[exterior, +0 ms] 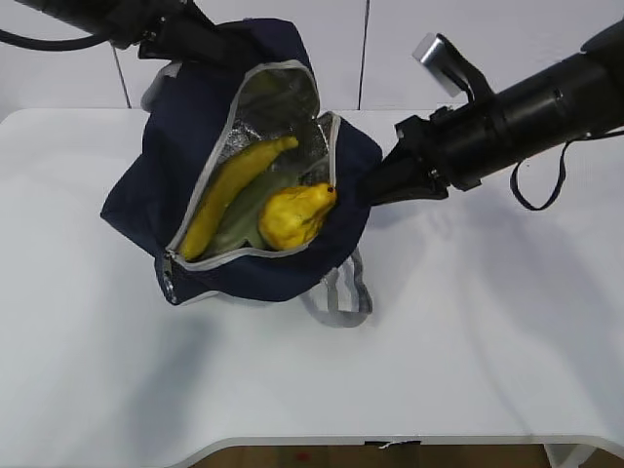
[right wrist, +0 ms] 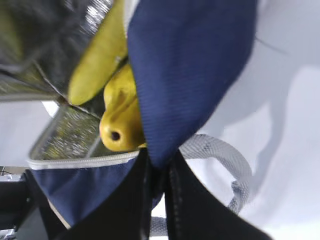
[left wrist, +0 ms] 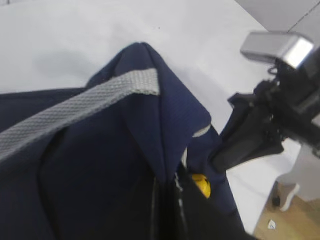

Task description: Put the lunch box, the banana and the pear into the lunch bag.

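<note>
Right tool (exterior: 369, 192): closed on a fold of navy fabric at the right rim of the lunch bag (exterior: 146, 185); in the right wrist view the cloth is pinched between its dark fingers (right wrist: 135, 210).
Left tool (exterior: 210, 49): clamped on the bag's far top edge; the left wrist view shows fabric squeezed between its fingers (left wrist: 195, 220), beside a grey webbing handle (left wrist: 75, 112).
Lunch bag: held up over the white tabletop (exterior: 468, 331), mouth held open, silver lining showing.
Banana (exterior: 229, 190): inside the bag, along the left of the opening.
Pear (exterior: 294, 214): inside, near the right rim, just beside the banana.
Lunch box (exterior: 244, 216): pale green lid visible between and under the fruit.
Second handle (exterior: 341, 297): hanging down in front.
</note>
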